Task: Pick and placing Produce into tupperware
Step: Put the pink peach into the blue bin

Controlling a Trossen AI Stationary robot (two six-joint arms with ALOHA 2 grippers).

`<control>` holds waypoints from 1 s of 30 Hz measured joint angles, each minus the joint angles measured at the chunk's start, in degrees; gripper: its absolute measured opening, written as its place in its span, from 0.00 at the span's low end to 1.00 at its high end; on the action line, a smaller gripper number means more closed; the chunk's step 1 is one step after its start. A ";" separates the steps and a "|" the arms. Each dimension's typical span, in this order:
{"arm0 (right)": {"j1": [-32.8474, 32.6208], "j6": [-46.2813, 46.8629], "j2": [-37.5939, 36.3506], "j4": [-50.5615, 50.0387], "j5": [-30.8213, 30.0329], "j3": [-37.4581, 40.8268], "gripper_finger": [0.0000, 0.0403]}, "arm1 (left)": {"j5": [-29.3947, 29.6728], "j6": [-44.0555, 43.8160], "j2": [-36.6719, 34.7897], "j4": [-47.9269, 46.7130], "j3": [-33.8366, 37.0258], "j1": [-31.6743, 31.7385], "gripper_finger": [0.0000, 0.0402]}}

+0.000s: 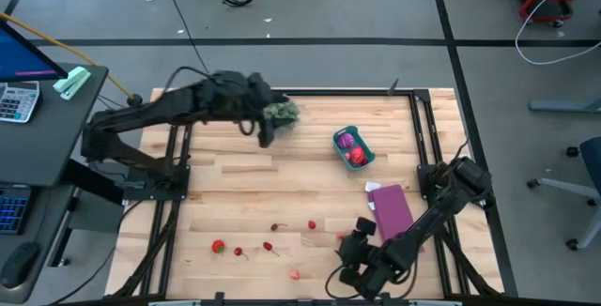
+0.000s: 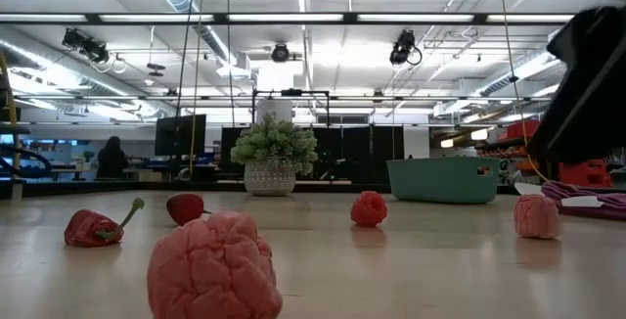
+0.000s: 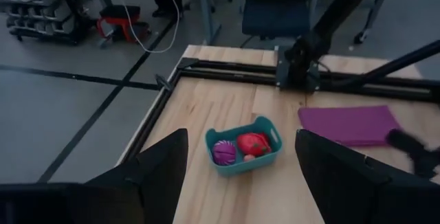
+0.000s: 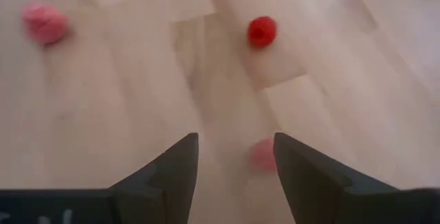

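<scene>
Near the table's front edge the right claw (image 1: 346, 267) hangs open and empty above bare wood beside scattered produce (image 1: 312, 224).

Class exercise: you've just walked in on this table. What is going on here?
A two-armed robot is sorting toy produce into a teal tub, which already holds a purple striped ball and a red fruit. The left pincer hangs open and empty near the table's far edge. The right pincer, open, is low over a small pink piece near the front edge. Several pieces remain scattered there.
</scene>
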State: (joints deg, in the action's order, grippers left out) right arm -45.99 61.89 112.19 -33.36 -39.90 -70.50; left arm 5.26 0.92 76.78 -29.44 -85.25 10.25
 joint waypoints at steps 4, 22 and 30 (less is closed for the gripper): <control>1.11 0.31 0.95 0.11 -1.08 0.00 0.49 | 0.00 -0.24 -2.21 -3.61 -0.04 0.01 0.68; 1.17 10.97 6.32 -2.21 0.16 0.29 0.49 | 0.00 -1.74 -2.41 -9.54 0.04 0.01 0.68; -0.40 16.95 1.80 -11.93 -0.83 0.54 0.49 | 0.02 -1.74 -2.41 -9.96 0.04 0.02 0.68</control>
State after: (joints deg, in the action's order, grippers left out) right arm -46.39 78.83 114.00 -45.30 -40.73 -69.96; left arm 5.28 -0.82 74.37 -39.40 -85.21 10.27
